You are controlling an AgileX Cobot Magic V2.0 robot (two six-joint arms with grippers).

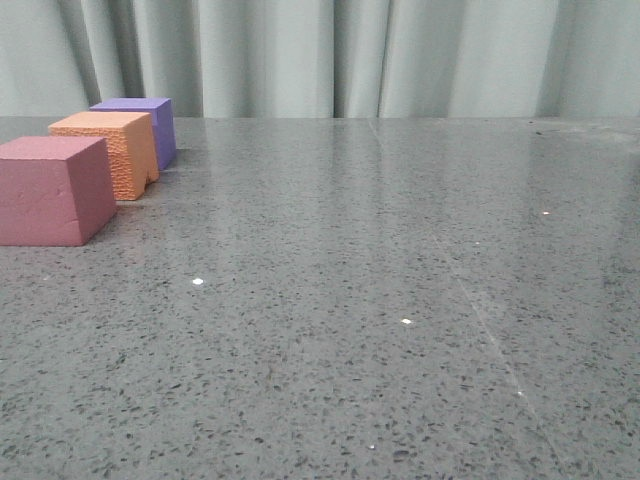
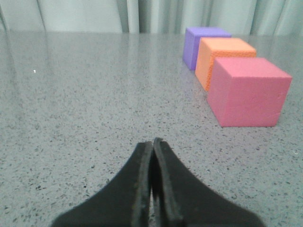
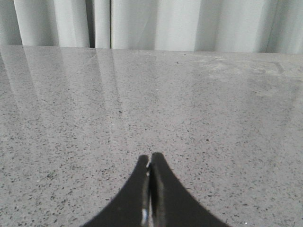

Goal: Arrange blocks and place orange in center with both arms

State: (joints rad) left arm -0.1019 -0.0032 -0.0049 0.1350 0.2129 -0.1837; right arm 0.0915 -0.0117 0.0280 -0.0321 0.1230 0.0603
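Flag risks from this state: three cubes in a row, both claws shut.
1. The orange cube sits tight between the purple cube and the pinkish-red cube; claw fingers may not fit and could shove its neighbours.
2. The left claw and the right claw are shut; approaching unopened would probably push cubes, not grasp them.

A glossy grey speckled stone table [image 1: 400,300] runs back to pale, pleated curtains [image 1: 400,50] catching soft reflections.
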